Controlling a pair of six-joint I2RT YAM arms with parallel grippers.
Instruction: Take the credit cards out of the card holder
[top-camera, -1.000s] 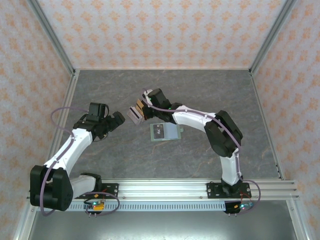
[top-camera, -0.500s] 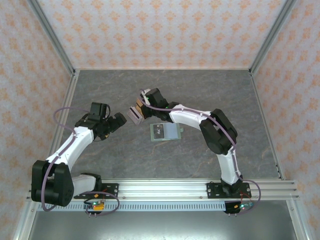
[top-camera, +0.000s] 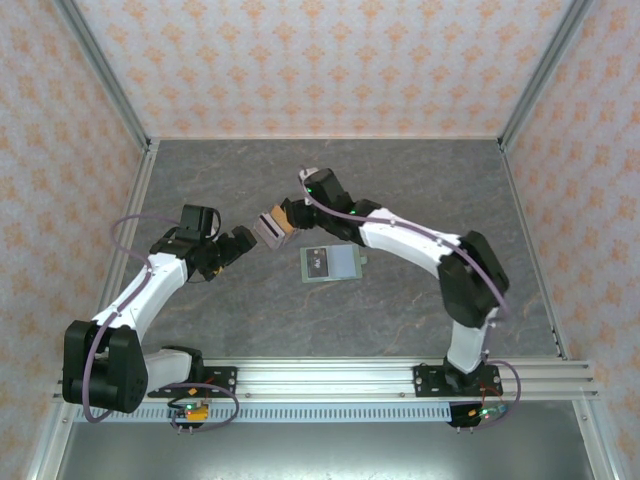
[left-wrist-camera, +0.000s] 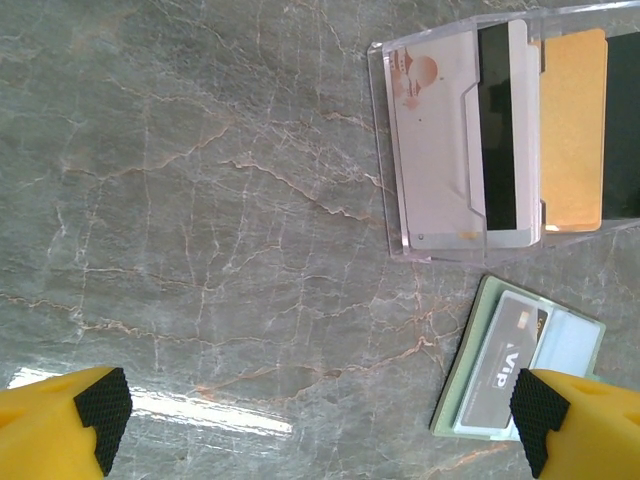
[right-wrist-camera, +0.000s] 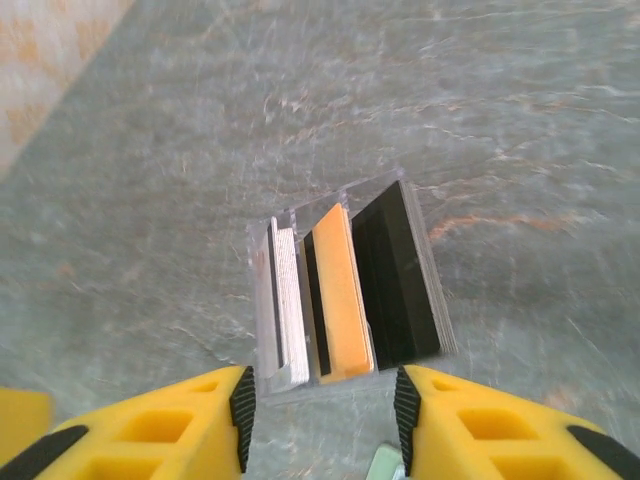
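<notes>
My right gripper (right-wrist-camera: 320, 405) part-open, empty; clear stand (right-wrist-camera: 262, 295) with credit cards (right-wrist-camera: 342, 295) just ahead of it. My left gripper (left-wrist-camera: 320, 420) wide, empty; green card holder (left-wrist-camera: 575, 345) flat on table (left-wrist-camera: 200, 200) near one finger.

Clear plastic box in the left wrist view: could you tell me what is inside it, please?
The box holds a whitish card, a golden-brown card and a black one, side by side. They overlap, so any cards between them are hidden.
</notes>
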